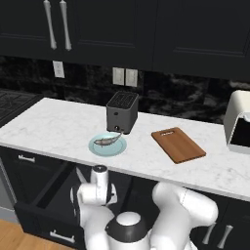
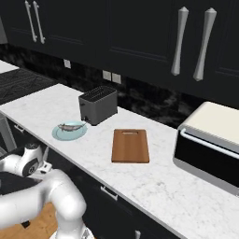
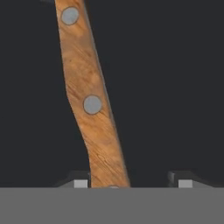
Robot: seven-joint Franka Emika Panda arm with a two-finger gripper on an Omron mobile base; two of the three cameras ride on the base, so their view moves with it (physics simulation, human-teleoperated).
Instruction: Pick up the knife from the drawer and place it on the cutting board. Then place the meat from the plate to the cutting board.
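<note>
Jaws: in the hand view the gripper [image 3: 131, 181] sits low in the frame, its two tips spread either side of the knife handle; the left tip is just beside the wood, the right tip well apart from it, so nothing is pinched yet.
Knife: the knife [image 3: 89, 103] shows its brown riveted handle, running from the upper left of the frame down to the bottom centre, lying on the dark floor of the drawer [image 1: 53, 193].
Step in hand: closing on the handle, by the look of it.
Doing it well: the handle sits off-centre between the tips, so the close wants to be slow and square, or the knife may skid or twist.
Cutting board: the cutting board [image 1: 178, 145] waits right of centre on the counter [image 1: 63, 122].
Meat: the meat [image 1: 108, 141] lies on the plate [image 1: 97, 149], just in front of the toaster [image 1: 122, 112].
</note>
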